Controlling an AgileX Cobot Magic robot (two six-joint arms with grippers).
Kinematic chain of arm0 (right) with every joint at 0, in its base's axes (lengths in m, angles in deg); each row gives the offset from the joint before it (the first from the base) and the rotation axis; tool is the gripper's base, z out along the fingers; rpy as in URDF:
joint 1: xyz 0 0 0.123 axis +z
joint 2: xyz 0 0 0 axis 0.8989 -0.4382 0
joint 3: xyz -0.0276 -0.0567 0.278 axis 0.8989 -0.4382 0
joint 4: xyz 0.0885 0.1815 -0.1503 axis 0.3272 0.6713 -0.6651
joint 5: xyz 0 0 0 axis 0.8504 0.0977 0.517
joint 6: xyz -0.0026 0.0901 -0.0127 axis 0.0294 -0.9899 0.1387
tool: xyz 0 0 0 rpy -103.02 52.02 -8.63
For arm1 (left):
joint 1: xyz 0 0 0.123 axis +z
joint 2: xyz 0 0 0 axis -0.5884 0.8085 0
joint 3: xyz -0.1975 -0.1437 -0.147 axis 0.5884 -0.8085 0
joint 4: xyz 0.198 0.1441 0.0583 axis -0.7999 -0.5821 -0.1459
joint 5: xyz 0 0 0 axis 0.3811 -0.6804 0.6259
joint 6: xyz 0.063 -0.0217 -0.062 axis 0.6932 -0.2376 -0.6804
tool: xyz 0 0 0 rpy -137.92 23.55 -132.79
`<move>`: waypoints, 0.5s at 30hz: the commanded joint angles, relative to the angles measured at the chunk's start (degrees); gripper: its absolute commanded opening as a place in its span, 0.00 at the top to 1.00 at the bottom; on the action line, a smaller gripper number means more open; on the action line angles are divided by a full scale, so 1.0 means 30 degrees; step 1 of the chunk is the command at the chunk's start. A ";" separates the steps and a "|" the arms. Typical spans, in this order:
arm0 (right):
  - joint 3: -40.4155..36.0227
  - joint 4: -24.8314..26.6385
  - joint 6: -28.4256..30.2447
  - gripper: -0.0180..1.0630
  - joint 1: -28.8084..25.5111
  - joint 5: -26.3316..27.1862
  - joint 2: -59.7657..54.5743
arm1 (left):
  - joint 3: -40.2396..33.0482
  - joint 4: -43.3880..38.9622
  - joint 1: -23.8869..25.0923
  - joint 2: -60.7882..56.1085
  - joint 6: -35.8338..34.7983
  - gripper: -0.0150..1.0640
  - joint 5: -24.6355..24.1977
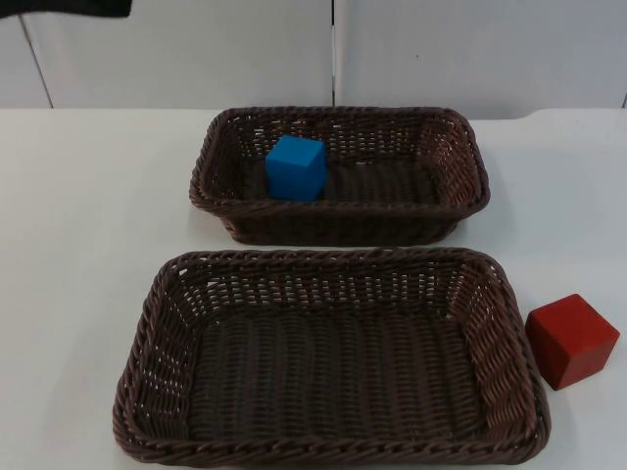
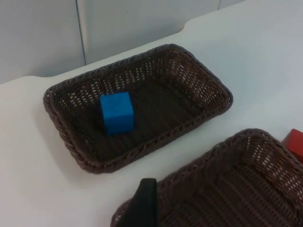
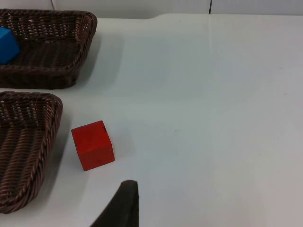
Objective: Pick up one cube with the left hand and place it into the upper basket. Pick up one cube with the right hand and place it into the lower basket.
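Observation:
A blue cube [image 1: 295, 167] [image 2: 116, 112] rests inside the upper basket [image 1: 460, 147] [image 2: 208, 90], toward its left end. The lower basket [image 1: 500, 323] [image 2: 265, 156] holds nothing. Just right of it, on the bare table, a red cube [image 1: 571, 340] [image 3: 93, 145] sits slightly turned. My left gripper [image 2: 142, 208] hangs above the lower basket's rim, facing the upper basket and well clear of the blue cube. My right gripper [image 3: 120, 205] hovers over the table a short way from the red cube, not touching it.
The white table [image 1: 88, 196] stretches open to the left of both baskets and to the right of the upper one. A narrow strip of table separates the baskets. A grey partition wall [image 1: 196, 49] closes the far side.

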 commanded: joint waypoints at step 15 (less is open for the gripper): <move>-0.0043 0.0061 0.0166 0.01 -0.0105 0.0094 0.0061 | -0.0511 -0.0457 -0.0056 -0.3356 -0.1018 0.16 -0.3172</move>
